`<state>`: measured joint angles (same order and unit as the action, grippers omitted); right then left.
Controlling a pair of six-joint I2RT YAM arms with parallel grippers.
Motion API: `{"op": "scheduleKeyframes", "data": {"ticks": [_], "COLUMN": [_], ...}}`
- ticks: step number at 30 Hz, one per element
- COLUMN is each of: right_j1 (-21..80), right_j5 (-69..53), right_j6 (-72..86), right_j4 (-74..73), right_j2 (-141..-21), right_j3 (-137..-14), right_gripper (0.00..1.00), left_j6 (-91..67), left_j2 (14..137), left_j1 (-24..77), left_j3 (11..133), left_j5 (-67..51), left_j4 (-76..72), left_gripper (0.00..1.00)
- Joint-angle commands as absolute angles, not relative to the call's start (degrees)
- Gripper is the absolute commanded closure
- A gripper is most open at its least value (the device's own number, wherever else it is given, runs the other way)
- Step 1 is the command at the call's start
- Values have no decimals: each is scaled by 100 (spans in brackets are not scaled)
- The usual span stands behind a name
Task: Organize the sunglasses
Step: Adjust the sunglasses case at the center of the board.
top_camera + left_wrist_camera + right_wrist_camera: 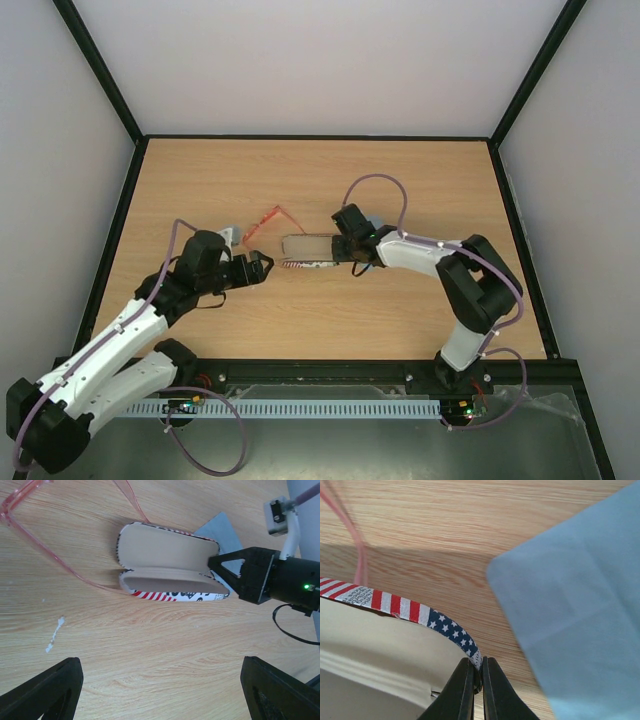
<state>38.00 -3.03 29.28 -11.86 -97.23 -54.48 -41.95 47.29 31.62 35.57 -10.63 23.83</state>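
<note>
Judging by how things lie, the job is early. One wooden table [300,180] carries everything, and two arms reach in over it. The right gripper [476,667] is pinched together on the rim of the one flag-printed case [165,555], which lies open near the middle of the table with its tan lining showing and nothing inside. The left gripper [264,266] hovers just left of the case with its fingers spread wide and nothing between them.

One light blue cloth [580,605] lies flat just beyond the case, beside the right gripper, partly hidden under that arm in the top view.

The one pair of sunglasses [50,549] rests on the table just behind the case's left end, outside it, with its thin temple arms spread rather than folded; one temple runs close along the case's edge, though whether it touches is hard to tell.

So the case is open and steadied. Lifting the glasses, folding them, laying them inside and shutting the lid all appear left to do.
</note>
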Motion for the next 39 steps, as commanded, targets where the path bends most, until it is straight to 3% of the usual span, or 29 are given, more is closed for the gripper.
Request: {"op": "scheduleKeyframes", "data": {"ticks": [1,12,20,39], "right_j1": [4034,4244,4158,3832], "right_j5": [-299,-402,-32,-126], "right_j6": [3077,3153,3152,2892], "right_j4": [-1040,-1056,-1015,-960], "right_j2": [-10045,-10597,-10220,-9487], "right_j3": [-5809,-6397,-5810,-5098], "right_gripper": [96,96,96,96], "left_j6": [-4059,-4037,-4235,-4272], "left_j2": [4564,4555,5102,8769], "left_j1": [3033,2871,2786,2777], "left_j3": [3491,3443,3540,4871], "left_j5": [-1179,-1257,-1263,-325], "left_j4": [2538,2521,1984,383], "left_gripper": [11,11,13,31]}}
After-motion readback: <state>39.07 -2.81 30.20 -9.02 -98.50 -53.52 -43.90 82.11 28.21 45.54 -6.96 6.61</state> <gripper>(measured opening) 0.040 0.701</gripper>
